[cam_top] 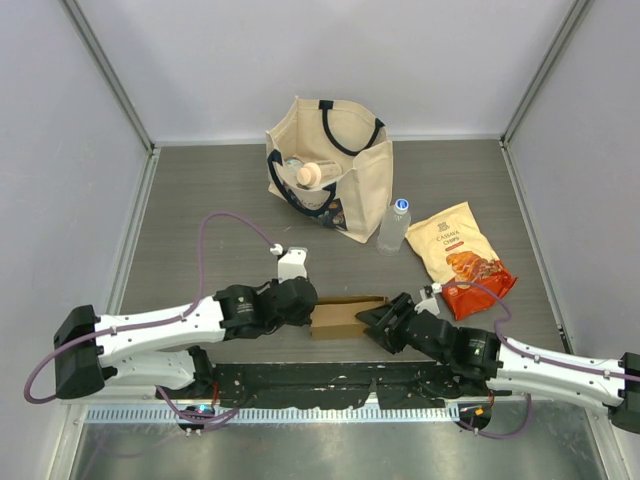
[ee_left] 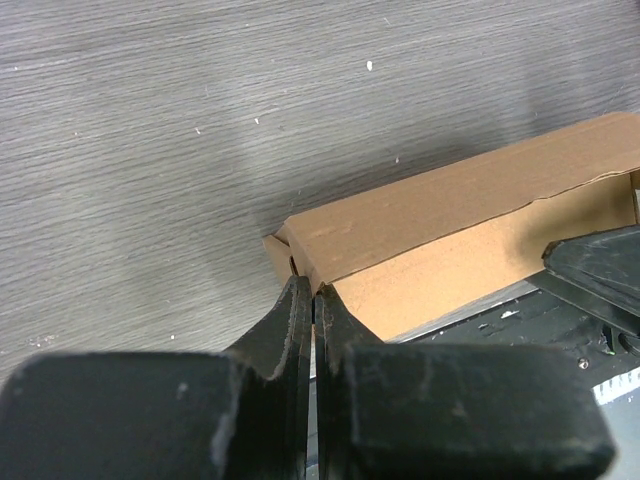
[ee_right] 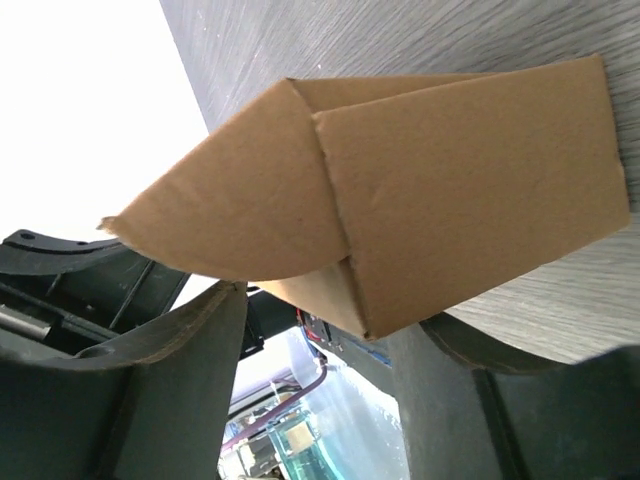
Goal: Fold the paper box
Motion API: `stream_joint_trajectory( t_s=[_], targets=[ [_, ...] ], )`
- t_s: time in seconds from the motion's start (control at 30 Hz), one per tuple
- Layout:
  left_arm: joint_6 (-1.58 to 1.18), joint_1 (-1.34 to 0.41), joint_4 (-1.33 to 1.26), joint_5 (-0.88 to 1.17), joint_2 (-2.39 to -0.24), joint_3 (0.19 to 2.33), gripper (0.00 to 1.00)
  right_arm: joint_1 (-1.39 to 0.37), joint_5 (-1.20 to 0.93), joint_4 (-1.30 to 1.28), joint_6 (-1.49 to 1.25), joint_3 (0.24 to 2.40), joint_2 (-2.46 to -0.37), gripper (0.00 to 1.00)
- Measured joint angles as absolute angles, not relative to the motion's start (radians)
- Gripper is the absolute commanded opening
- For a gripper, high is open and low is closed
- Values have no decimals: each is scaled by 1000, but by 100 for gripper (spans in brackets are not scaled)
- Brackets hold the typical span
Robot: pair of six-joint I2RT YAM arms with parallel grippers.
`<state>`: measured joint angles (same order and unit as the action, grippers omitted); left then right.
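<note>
So the thin, plain brown kraft cardboard paper box (cam_top: 340, 318) is lying at the near edge of the grey wood-grain worktop (cam_top: 200, 200), pretty much dead centre. It sits right between the two arms, long side running left to right.

The left claw (cam_top: 310, 305) is at the box's left end. From its wrist camera, the left claw (ee_left: 314, 295) is squeezed down to a hairline. The tips sit right on the near left corner of the paper box (ee_left: 450, 210), and the card edge there seems to run in between the two fingers. So it looks nipped onto that corner.

The right claw (cam_top: 368, 320) is at the box's right end, pointing left at it. In its own camera the right claw (ee_right: 330, 320) is spread wide, with one finger (ee_right: 150, 380) and the other (ee_right: 500, 400) well apart. The end of the paper box (ee_right: 460, 190) hangs in the gap just beyond them. One curved flap sticks out over the first finger, and a folded corner points down between the two. I can't see either finger actually pressing on the card.

Other stuff, all further back: a cream canvas tote bag (cam_top: 330, 160) with dark handles stands at the far middle. A clear plastic bottle with a blue cap (cam_top: 393, 228) is just to its right. An orange-and-cream snack pouch (cam_top: 462, 260) lies flat to the right of that, well apart from the box.
</note>
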<state>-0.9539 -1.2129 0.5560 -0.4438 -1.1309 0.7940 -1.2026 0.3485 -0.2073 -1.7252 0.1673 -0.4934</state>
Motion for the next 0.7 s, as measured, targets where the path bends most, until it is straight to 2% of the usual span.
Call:
stream_joint_trajectory(
  t_s=[0.3,0.7],
  targets=[
    [-999,-1257,569,-499,-1135,796,2,-1217,383,-116,-1792,132,-576,53],
    [-1113,-1350,606,-649,-1165,801,2,-1282,555,138,-1922,68,-716,51]
  ],
)
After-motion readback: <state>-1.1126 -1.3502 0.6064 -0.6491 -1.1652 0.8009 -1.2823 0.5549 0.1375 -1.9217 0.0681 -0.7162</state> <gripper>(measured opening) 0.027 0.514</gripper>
